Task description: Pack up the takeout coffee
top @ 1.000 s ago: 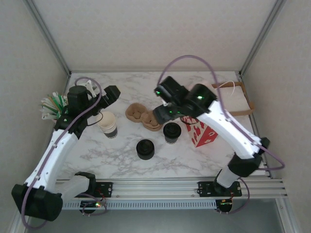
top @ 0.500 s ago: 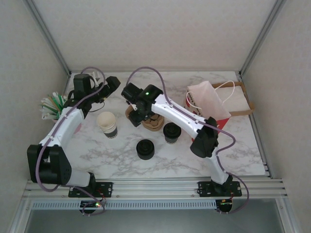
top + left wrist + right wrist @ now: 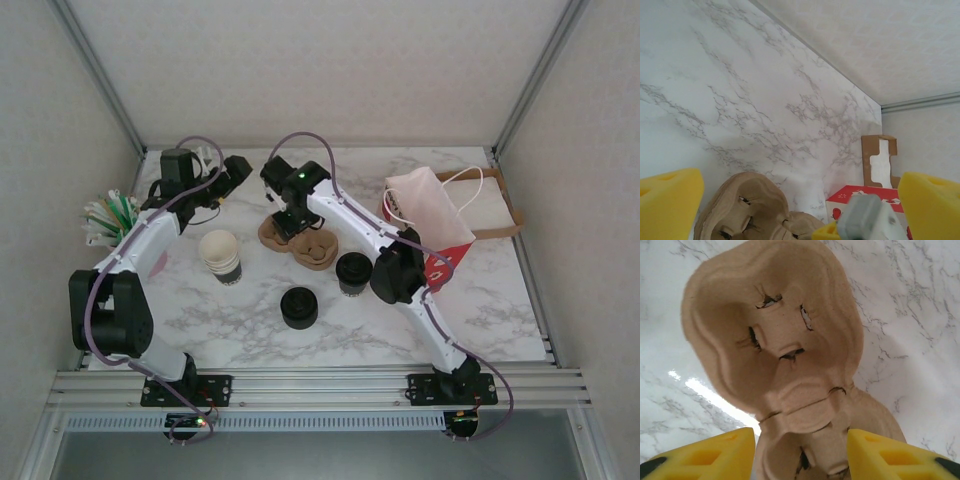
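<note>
- We see the takeout coffee (image 3: 352, 270) upright on the marble table (image 3: 230, 320), just beside the pulp cup carrier (image 3: 312, 246).
- The right gripper (image 3: 800, 455) hangs with jaws parted above the carrier; the frame edge cuts off its fingertips, so we cannot judge contact.
- The left gripper (image 3: 800, 200) gapes wide and holds nothing.

The marble table (image 3: 240, 330) bears a pulp carrier (image 3: 318, 250) at centre, with a lidded cup (image 3: 353, 270) and black lids (image 3: 299, 306) below it. White cups (image 3: 220, 254) stand left, a paper bag (image 3: 430, 215) right.
</note>
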